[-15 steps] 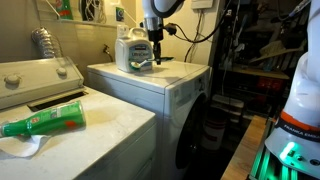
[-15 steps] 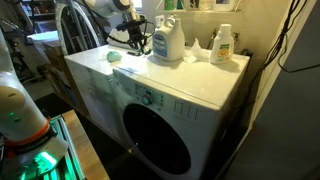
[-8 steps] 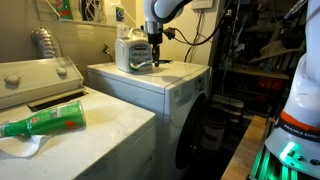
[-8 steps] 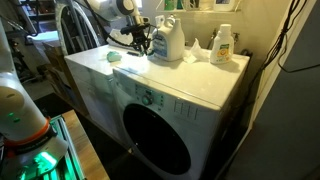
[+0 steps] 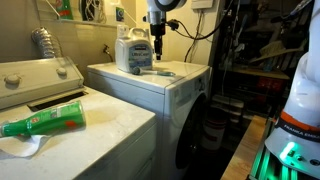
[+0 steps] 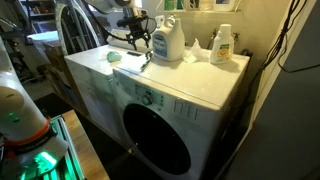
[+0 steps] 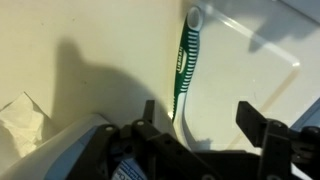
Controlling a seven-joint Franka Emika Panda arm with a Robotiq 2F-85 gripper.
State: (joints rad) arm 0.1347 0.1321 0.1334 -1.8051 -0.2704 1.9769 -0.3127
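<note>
Up close in the wrist view, the gripper (image 7: 198, 120) points straight down, its jaws spread apart with nothing clamped between them. Just below it, a green and white dish brush lies flat on the white washer top (image 7: 100, 40). It has just been released, and its near end sits under the gap between the fingers. In an exterior view the arm (image 5: 160, 10) hangs vertically above the washer. A detergent jug (image 5: 130, 50) stands just beyond the gripper.

Nothing can be read: the white lettering on the dish brush and the label on the detergent jug (image 6: 168, 42) are blurred.
</note>
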